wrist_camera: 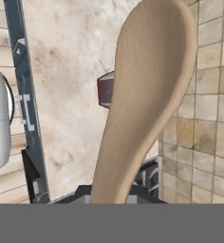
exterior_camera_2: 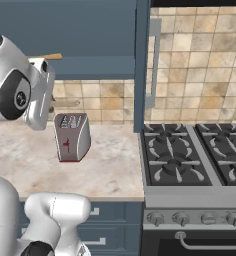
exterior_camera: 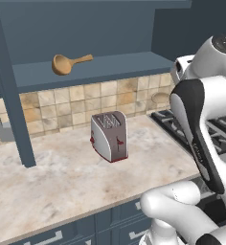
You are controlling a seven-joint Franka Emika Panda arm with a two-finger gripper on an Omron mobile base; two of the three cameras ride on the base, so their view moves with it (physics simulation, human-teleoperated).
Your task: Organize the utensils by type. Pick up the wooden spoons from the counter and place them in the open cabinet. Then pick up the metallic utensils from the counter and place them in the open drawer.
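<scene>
A large light-brown wooden spoon point(wrist_camera: 147, 85) rises from between my fingers in the hand view, bowl end away from me. My gripper point(wrist_camera: 113, 197) is shut on its handle. From the left base view its bowl point(exterior_camera: 160, 99) shows in front of the backsplash, above the counter point(exterior_camera: 62, 177). A second wooden spoon point(exterior_camera: 69, 63) lies on the shelf of the open cabinet point(exterior_camera: 100, 72); its handle tip point(exterior_camera_2: 52, 56) pokes out behind my arm. The metallic utensils and the open drawer are out of view.
A silver toaster point(exterior_camera: 109, 136) with a red side stands mid-counter, below the held spoon. The open cabinet door point(exterior_camera_2: 142, 65) hangs edge-on at the counter's right end. A gas stove point(exterior_camera_2: 190, 160) adjoins the counter. A dark cabinet post point(exterior_camera: 14, 95) stands left.
</scene>
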